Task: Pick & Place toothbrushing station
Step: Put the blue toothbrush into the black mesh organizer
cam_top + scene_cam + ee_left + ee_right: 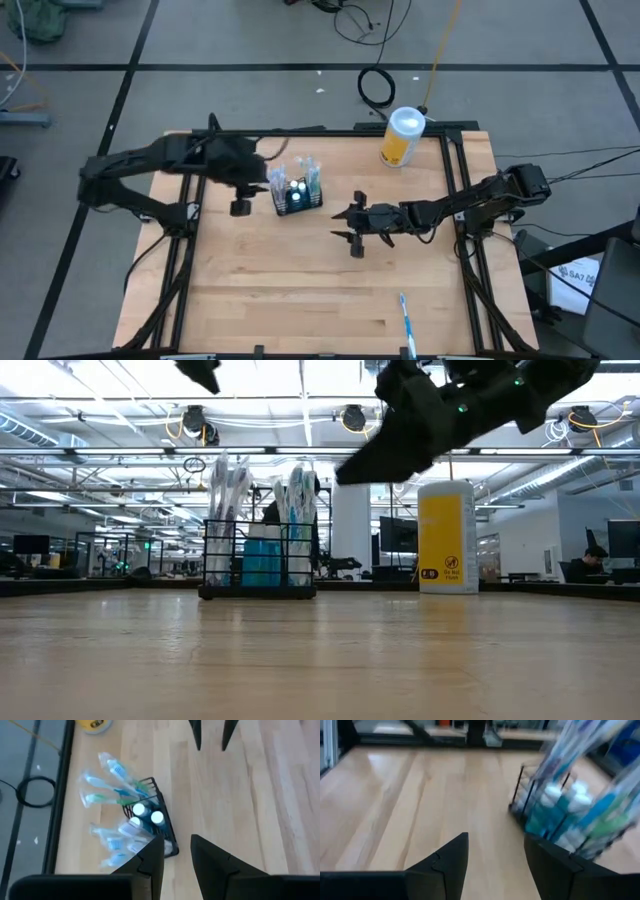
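Caddy: the little black wire-mesh caddy (pixel 298 197) sat upright on the wooden table (pixel 300 290), toward the back and a bit left of centre. Nothing was touching it, as far as I could see.
Toothbrushes: a bunch of white-and-blue toothbrushes (pixel 111 785) in clear wrappers stuck up out of the caddy, fanning outward.
Toothpaste: teal toothpaste tubes (pixel 147 815) with white caps stood in the middle of the caddy, between the brushes.
Loose toothbrush: one more toothbrush (pixel 405 318) lay flat on the table near the front edge, right of centre, well apart from the caddy.
Left gripper: the left gripper (pixel 240 207) hung above the table just left of the caddy. In its wrist view the fingers (pixel 150 862) stood a little apart with only bare wood and a corner of the caddy showing in the gap, so open and holding nothing.
Right gripper: the right gripper (pixel 354 228) was out over the middle of the table, to the right of the caddy and pointing toward it. Jaws part open, nothing between them, not touching the caddy.
Canister: the yellow canister (pixel 402 137) with the white lid stood near the back right corner, well away from both grippers.
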Tool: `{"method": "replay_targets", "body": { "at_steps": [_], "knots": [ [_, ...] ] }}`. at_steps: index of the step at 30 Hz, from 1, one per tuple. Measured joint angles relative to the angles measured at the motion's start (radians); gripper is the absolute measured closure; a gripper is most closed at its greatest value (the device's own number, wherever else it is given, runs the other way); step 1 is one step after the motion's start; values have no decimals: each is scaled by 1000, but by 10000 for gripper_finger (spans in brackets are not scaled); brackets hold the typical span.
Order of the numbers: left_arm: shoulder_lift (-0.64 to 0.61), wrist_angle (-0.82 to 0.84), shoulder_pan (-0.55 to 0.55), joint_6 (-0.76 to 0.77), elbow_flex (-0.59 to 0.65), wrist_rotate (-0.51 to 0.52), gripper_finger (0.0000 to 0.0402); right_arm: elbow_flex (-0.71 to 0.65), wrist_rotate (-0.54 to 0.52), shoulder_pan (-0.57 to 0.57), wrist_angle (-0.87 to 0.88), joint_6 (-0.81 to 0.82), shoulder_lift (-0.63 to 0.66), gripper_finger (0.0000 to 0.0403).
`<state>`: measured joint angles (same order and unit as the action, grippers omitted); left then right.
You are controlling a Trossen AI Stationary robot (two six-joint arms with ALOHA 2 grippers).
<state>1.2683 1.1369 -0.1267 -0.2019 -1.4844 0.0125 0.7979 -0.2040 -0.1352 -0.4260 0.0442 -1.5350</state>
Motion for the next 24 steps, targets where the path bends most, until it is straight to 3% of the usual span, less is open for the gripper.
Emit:
{"method": "replay_targets", "body": {
  "at_steps": [7, 13, 16, 24],
  "knots": [
    [-262, -354, 71, 84, 364, 60, 300, -3, 0, -85, 171, 137, 84, 216],
    [-354, -652, 106, 109, 593, 67, 300, 54, 0, -203, 334, 390, 152, 216],
    [-353, -731, 118, 99, 650, 67, 300, 86, 20, -267, 459, 609, 156, 216],
    [-326, -741, 123, 103, 689, 67, 300, 95, 263, -413, 610, 1362, 154, 216]
  ]
}}
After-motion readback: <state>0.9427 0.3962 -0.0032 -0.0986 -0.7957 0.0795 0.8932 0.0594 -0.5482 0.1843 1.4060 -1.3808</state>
